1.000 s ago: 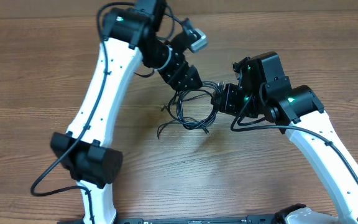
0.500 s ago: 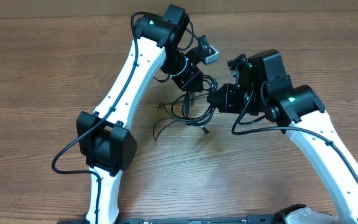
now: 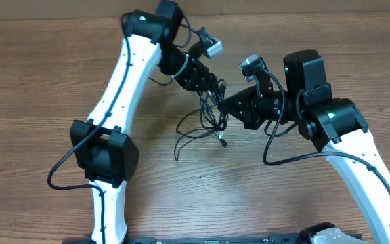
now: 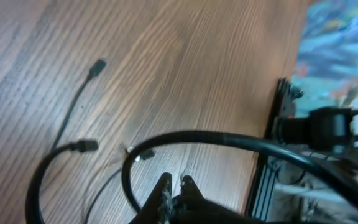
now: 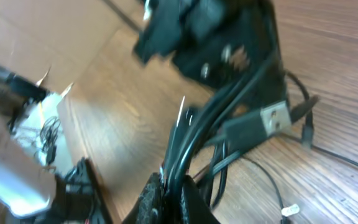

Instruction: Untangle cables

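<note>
Now the right pincer (image 3: 227, 106) is clamped on a bunch of the cables (image 3: 205, 120), and the left pincer (image 3: 210, 87) looks closed on a strand. The tangle hangs between them, with loose ends on the worktop (image 3: 46, 81). I judge this is the separating step; next, draw the pincers apart slowly.

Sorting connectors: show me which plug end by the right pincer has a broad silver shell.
The USB plug beside the cables the right pincer clamps; the other ends are slim, mostly black.

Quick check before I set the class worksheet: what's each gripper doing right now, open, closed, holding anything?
Left gripper: closed, apparently on the thin black cables.
Right gripper: closed on a bundle of those cables.
</note>
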